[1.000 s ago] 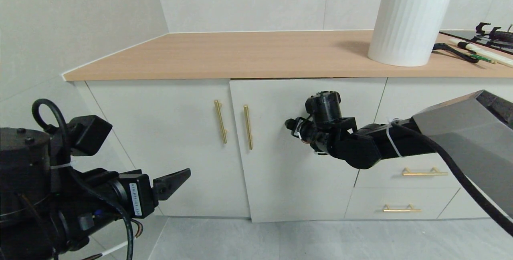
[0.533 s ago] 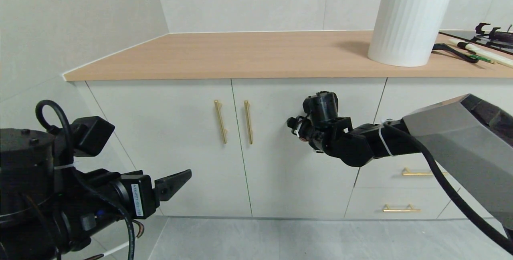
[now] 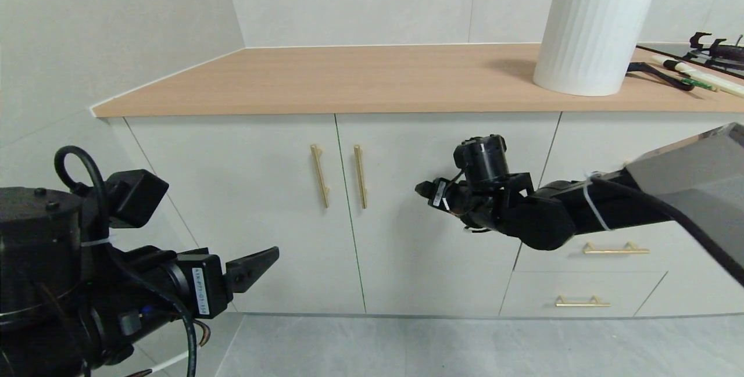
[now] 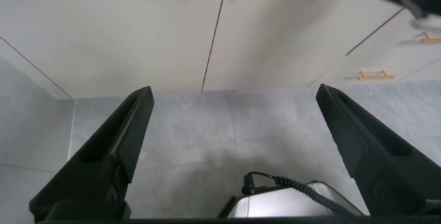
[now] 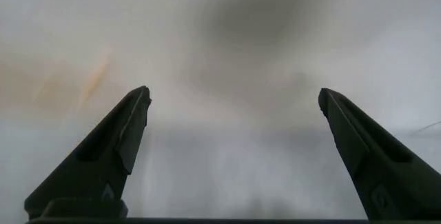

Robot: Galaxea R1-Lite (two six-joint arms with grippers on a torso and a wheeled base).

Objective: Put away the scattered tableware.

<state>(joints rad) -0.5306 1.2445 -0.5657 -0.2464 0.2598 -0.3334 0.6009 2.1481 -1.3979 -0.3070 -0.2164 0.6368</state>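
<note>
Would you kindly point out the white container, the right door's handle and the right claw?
white container [image 3: 596,28]: head view, middle of its ribbed side.
right door's handle [image 3: 360,176]: head view, mid-bar.
right claw [image 5: 233,93]: right wrist view, midway between fingertips.

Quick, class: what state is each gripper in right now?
Black left gripper: open, empty.
Black right gripper: open, empty.

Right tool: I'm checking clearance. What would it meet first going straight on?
Probably the right door, beside its handle: the right tool points at that panel from close by, though depth is unclear.
</note>
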